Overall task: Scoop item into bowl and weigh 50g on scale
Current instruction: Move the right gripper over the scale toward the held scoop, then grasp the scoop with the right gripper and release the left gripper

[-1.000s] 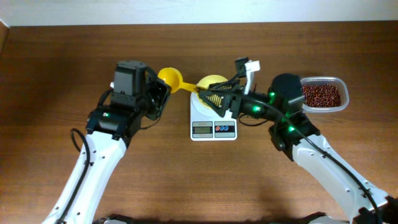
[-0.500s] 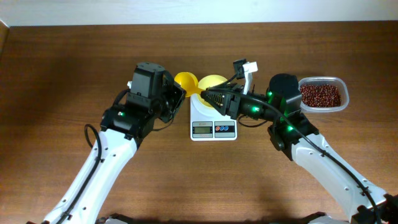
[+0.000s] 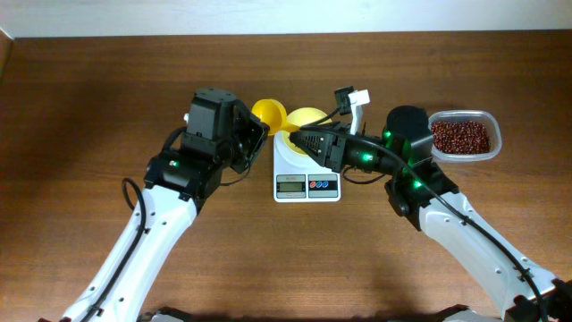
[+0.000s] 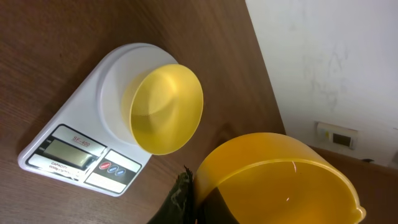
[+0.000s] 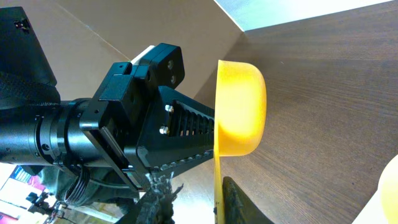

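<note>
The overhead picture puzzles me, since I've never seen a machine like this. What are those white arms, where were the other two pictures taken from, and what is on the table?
Those are two robot arms at a wooden table, each ending in a two-fingered claw. The wide picture looks straight down from above. The other two come from small cameras, one on each wrist, so each shows that arm's own fingers up close.

On the table stands a white kitchen scale with an empty yellow bowl on it. To the right is a clear tub of red-brown beans.

The left claw is shut on the cup of a yellow scoop, held beside the bowl. The right claw has its fingers at the scoop's handle. Whether it grips yet, I cannot tell.
</note>
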Action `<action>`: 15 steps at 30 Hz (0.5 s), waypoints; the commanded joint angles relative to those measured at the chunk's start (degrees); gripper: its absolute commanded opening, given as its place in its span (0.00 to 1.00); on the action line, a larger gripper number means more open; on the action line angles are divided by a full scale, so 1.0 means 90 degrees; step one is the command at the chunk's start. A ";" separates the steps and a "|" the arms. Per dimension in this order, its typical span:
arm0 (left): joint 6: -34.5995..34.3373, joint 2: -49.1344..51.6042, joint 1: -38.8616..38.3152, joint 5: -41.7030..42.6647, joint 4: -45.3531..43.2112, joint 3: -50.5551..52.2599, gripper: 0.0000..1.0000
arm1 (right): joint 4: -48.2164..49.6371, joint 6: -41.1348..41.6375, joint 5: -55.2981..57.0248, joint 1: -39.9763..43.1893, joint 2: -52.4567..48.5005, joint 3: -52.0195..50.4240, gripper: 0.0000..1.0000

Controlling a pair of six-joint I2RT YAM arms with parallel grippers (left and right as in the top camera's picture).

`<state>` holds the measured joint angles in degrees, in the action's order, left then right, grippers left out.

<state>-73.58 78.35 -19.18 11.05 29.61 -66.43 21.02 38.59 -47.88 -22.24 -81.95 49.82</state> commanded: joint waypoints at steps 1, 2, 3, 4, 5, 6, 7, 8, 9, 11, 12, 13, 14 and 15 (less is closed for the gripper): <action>-0.0063 0.0044 -0.0036 0.0090 0.0002 -0.0063 0.00 | 0.0019 -0.0068 -0.0107 -0.0034 -0.0019 0.0097 0.27; -0.0063 0.0044 -0.0036 0.0090 0.0002 -0.0063 0.00 | 0.0019 -0.0068 -0.0107 -0.0034 -0.0019 0.0097 0.26; -0.0063 0.0044 -0.0036 0.0092 0.0002 -0.0063 0.00 | 0.0019 -0.0068 -0.0107 -0.0034 -0.0019 0.0097 0.25; -0.0063 0.0044 -0.0036 0.0148 0.0002 -0.0063 0.00 | 0.0019 -0.0068 -0.0107 -0.0034 -0.0019 0.0097 0.24; -0.0063 0.0044 -0.0036 0.0165 0.0002 -0.0063 0.00 | 0.0019 -0.0068 -0.0107 -0.0034 -0.0019 0.0097 0.24; -0.0063 0.0044 -0.0036 0.0185 0.0005 -0.0063 0.00 | 0.0019 -0.0068 -0.0107 -0.0034 -0.0019 0.0097 0.24; -0.0063 0.0044 -0.0036 0.0185 0.0027 -0.0063 0.00 | 0.0022 -0.0068 -0.0104 -0.0034 -0.0019 0.0097 0.24; -0.0063 0.0044 -0.0036 0.0182 0.0066 -0.0063 0.00 | 0.0019 -0.0070 -0.0104 -0.0034 -0.0019 0.0097 0.24; -0.0063 0.0044 -0.0036 0.0182 0.0124 -0.0063 0.00 | 0.0019 -0.0070 -0.0102 -0.0034 -0.0019 0.0097 0.24; -0.0063 0.0044 -0.0036 0.0182 0.0194 -0.0063 0.00 | 0.0019 -0.0068 -0.0032 -0.0034 -0.0019 0.0097 0.24; -0.0063 0.0044 -0.0036 0.0185 0.0197 -0.0063 0.00 | 0.0019 -0.0068 0.0017 -0.0034 -0.0019 0.0097 0.24; -0.0063 0.0044 -0.0036 0.0182 0.0197 -0.0063 0.00 | 0.0022 -0.0068 0.0022 -0.0034 -0.0019 0.0097 0.24; -0.0063 0.0044 -0.0036 0.0182 0.0194 -0.0063 0.00 | 0.0019 -0.0068 0.0012 -0.0034 -0.0019 0.0097 0.24; -0.0063 0.0044 -0.0036 0.0182 0.0192 -0.0063 0.00 | 0.0019 -0.0041 0.0015 -0.0034 -0.0019 0.0097 0.24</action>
<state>-73.65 78.35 -19.18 12.27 30.87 -66.43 20.93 38.54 -47.81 -22.24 -81.95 49.82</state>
